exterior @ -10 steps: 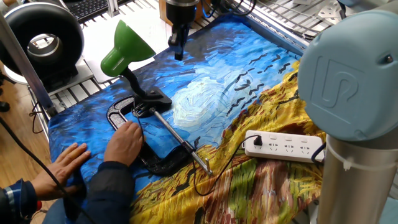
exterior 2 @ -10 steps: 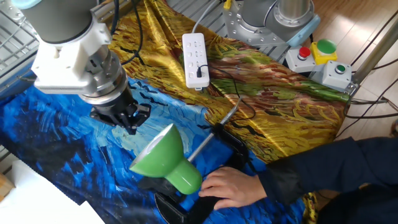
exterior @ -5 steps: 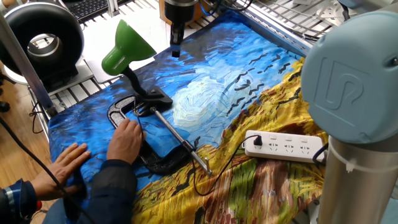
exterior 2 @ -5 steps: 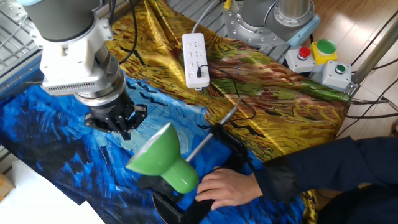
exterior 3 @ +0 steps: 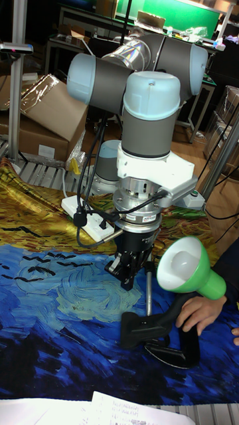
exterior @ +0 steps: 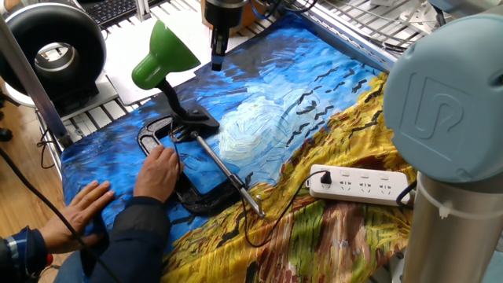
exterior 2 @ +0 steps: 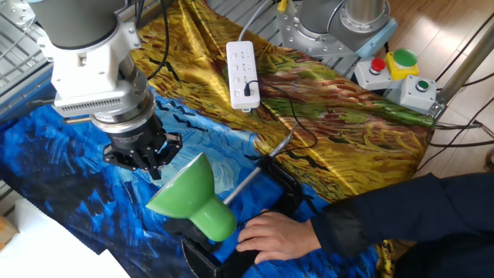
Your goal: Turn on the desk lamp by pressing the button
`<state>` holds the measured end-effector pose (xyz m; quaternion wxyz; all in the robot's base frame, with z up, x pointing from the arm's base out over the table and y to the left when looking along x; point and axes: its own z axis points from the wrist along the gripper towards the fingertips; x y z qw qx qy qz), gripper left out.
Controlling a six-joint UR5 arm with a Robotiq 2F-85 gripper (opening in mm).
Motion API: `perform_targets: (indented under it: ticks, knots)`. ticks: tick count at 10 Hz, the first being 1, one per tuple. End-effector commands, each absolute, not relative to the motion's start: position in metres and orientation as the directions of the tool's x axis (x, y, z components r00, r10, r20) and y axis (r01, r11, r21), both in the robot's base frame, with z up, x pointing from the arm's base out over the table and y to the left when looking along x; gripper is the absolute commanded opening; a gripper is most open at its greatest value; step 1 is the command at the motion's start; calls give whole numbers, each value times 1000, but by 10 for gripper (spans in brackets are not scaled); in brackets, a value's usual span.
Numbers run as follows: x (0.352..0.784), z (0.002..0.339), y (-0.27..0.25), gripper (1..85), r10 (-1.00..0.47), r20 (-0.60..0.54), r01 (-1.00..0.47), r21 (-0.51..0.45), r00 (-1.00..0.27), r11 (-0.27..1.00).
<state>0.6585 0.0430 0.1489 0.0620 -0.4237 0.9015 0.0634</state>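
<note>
The small desk lamp with glossy green cone shade stood on the blue and gold painted cloth, a person's hand at its black base. The black two-finger gripper hung just beside the shade; finger spacing could not be determined.

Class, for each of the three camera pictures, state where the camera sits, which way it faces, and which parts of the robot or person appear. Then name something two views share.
One fixed view: high behind the grey robot arm joint, facing the green-shaded desk lamp, black gripper and person's hand.
The other fixed view: opposite side, looking down on the white power strip; gripper and a hand show.
Tall fixed view: raised, facing the robot front-on.
Shared: lamp and painted blue-yellow cloth.
</note>
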Motion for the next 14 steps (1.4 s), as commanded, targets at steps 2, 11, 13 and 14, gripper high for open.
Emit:
perform_targets:
  ticks: [2, 11, 13, 14]
  knots:
    - [654, 150, 42, 10, -790, -159, -805, 68, -592, 589]
    - [666, 132, 49, 10, -819, -158, -831, 27, -552, 555]
    - [667, 129, 50, 10, -821, -156, -833, 24, -550, 553]
    - [664, 128, 45, 10, -834, -133, -842, 19, -536, 538]
